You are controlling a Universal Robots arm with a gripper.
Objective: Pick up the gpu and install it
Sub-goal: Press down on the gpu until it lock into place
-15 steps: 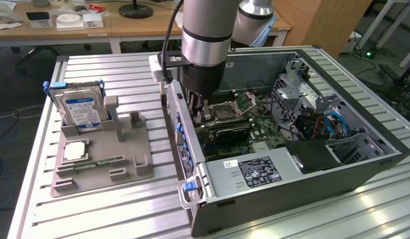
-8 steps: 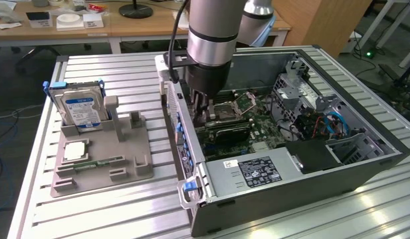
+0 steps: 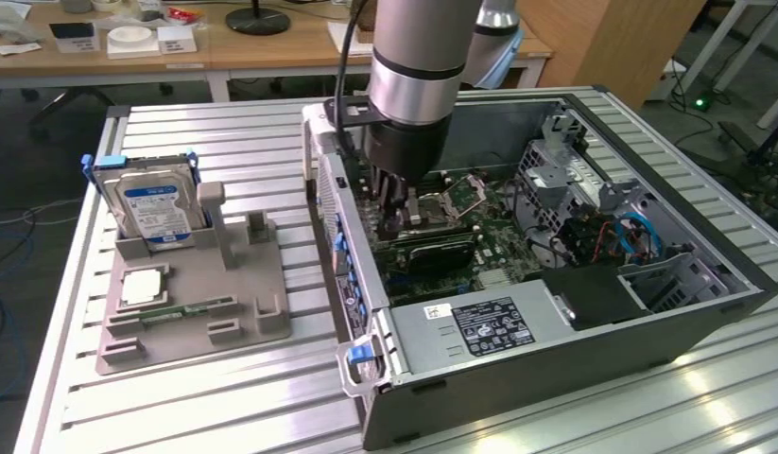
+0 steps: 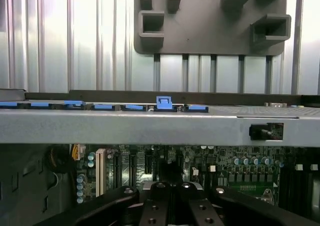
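We've got the claw (image 3: 391,222) down inside the open case (image 3: 641,312), right behind the case's rear wall, and it's closed. Just beneath it a dark flat card, what we take for the gpu (image 3: 429,252), lies on the motherboard (image 3: 490,232); grip or contact, we can't say. From the wrist, the claw (image 4: 170,186) hangs over the board (image 4: 240,168) behind the grey wall with blue clips (image 4: 164,104). Out on the table (image 3: 187,416), the grey holder (image 3: 193,317) carries the hard drive (image 3: 155,208) near the far edge.
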